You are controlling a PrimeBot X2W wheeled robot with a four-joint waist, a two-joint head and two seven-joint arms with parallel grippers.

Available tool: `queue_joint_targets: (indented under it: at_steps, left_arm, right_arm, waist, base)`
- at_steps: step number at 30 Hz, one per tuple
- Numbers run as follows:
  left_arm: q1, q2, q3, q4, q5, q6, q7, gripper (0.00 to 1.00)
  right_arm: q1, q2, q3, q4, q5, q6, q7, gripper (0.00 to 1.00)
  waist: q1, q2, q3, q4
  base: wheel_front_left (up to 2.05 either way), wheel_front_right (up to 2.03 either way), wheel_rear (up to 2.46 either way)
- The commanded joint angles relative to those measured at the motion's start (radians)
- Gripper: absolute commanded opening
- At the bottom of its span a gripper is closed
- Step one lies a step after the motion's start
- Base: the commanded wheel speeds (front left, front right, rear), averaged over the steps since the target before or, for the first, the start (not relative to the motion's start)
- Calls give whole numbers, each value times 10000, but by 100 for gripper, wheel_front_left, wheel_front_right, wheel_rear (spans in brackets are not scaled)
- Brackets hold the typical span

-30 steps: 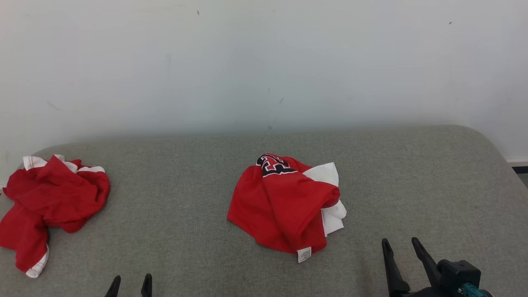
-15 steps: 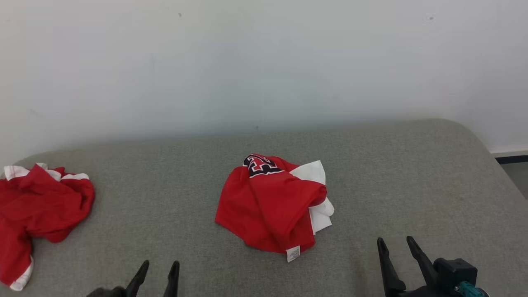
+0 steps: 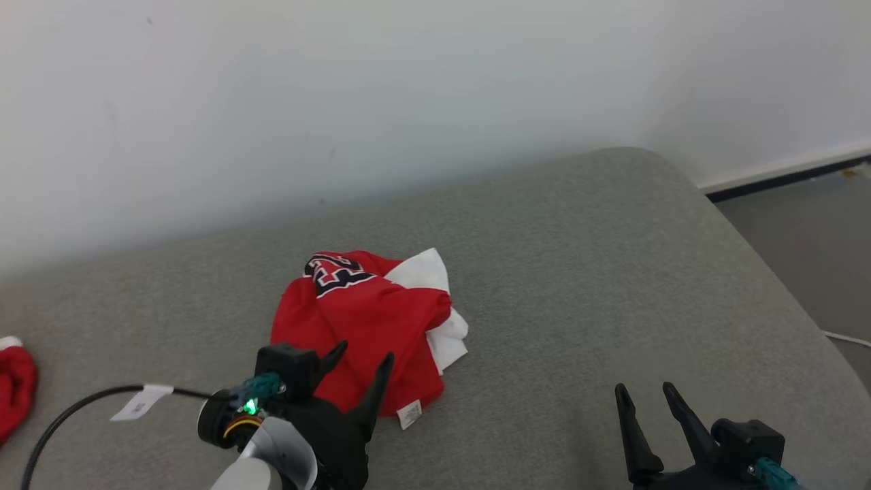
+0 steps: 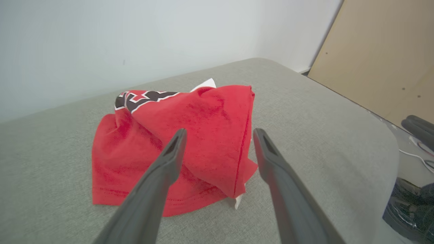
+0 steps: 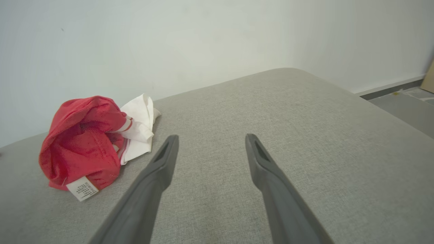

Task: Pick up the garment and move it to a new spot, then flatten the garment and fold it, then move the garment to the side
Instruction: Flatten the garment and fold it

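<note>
- Wall (image 3: 408, 102): plain pale paint, a few small scuffs. It closes off the whole far side. A dark baseboard (image 3: 782, 178) runs along its foot at the right.
- Cushion (image 3: 578, 272): broad, flat, grey woven cloth with a coarse weave. The far right corner is rounded and the right edge drops to the floor (image 3: 816, 245). There is wide bare room to the right of the garment and a bare strip behind it up to the wall.
- Board (image 4: 379, 61): a tan panel leaning beyond the cushion's right edge.
- Garment (image 3: 360, 320): near the cushion's middle, bunched in a soft heap. It is red knit with a white part sticking out on its right side. Black lettering outlined in white shows on the far fold, too crumpled to read.
- Cloth (image 3: 13, 395): a second red piece at the far left edge, well apart from the garment.
- Left gripper (image 3: 366, 350): jaws spread wide, holding nothing. The dark tapered fingers are at the garment's near edge, over the red fold. I cannot tell whether they touch it.
- Right gripper (image 3: 642, 387): also wide open and empty, over bare cushion well to the garment's right.
- Cable (image 3: 68, 408): black, running left from the left wrist, with a white tag (image 3: 139, 403) on it. The print cannot be read.
- Label (image 3: 409, 414): a small white care tag at the garment's near hem. The print is too fine to read.
</note>
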Motion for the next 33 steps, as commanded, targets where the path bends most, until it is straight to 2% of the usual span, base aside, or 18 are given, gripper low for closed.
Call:
queue_joint_targets:
  at_steps: [1,4,9,17,18,19,22,27,33]
  left_arm:
    - [-148,-50,-37,41,45,2,34,100]
    - [-606,-75,-125,411,229,133,254,100]
    - [-1125,-37,-57,1151,567,722,399,100]
    - [-2005,-47,-142,2366,1350,1910,437,100]
    - [-2097,-59,-131,2455,1398,1991,371,5]
    - [-2131,-73,-110,2595,1387,2039,352,0]
    - [-2212,-166,-104,2857,1276,2001,187,0]
    - [-2814,-725,83,2629,744,1542,-659,0]
    - [-4356,-1219,-5,2029,483,1023,-1740,0]
  right_arm:
    - [21,-7,-36,54,34,-21,-53,100]
    - [-18,-7,-29,98,107,-21,-136,100]
    - [-75,-8,121,242,350,-21,-258,100]
    - [-133,-5,118,422,474,-21,-474,100]
    - [-194,-3,174,428,461,-21,-467,100]
    - [-244,-5,226,439,470,-21,-458,100]
    - [-270,-3,327,481,477,-21,-432,100]
    - [-292,-5,287,592,422,-21,-468,100]
    - [-397,-8,418,584,315,-22,-379,100]
  waist:
    - [-1,-1,432,-1044]
    - [-1,-1,605,-1678]
    - [-1,-1,820,-2471]
    - [-1,-1,1034,-2589]
    - [-1,-1,1034,-2585]
    - [-1,-1,1029,-2579]
    - [-1,-1,1011,-2494]
    - [-1,-1,947,-2170]
    - [-1,-1,790,-1865]
  base:
    - [0,0,0]
    - [0,0,0]
    - [0,0,0]
    - [0,0,0]
    - [0,0,0]
    - [0,0,0]
    - [0,0,0]
    - [0,0,0]
    - [0,0,0]
